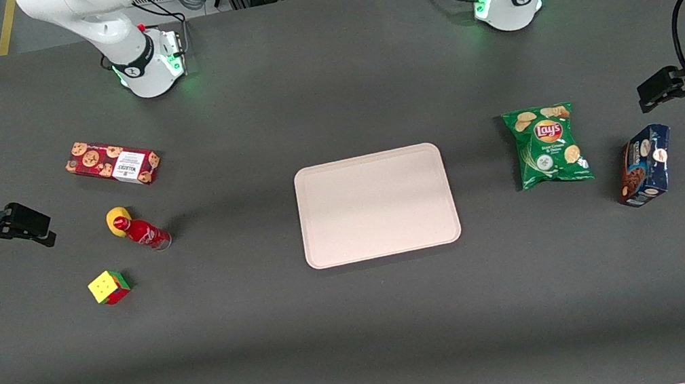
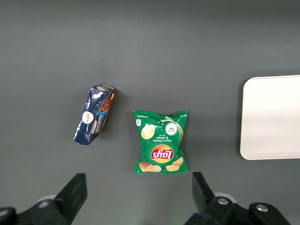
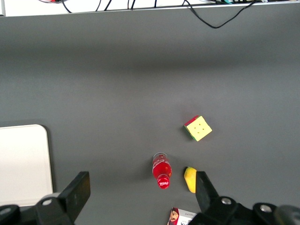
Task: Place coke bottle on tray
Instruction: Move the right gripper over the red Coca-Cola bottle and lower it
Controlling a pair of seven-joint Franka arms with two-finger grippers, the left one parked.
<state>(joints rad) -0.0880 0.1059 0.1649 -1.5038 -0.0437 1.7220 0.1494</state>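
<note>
The coke bottle [image 1: 143, 234] is a small red bottle with a red cap, standing on the dark table at the working arm's end. It also shows in the right wrist view [image 3: 161, 171], below and between my spread fingers. My gripper [image 1: 35, 227] is open and empty, raised above the table out past the bottle toward the table's end; in the right wrist view [image 3: 140, 197] its fingers stand wide apart. The beige tray [image 1: 376, 204] lies flat at the table's middle and holds nothing. Its edge shows in the right wrist view [image 3: 23, 164].
A yellow object [image 1: 119, 220] lies near the bottle. A colour cube [image 1: 109, 287] sits nearer the front camera, a red cookie box [image 1: 112, 162] farther from it. A green Lay's bag [image 1: 548, 144] and a blue box [image 1: 644, 165] lie toward the parked arm's end.
</note>
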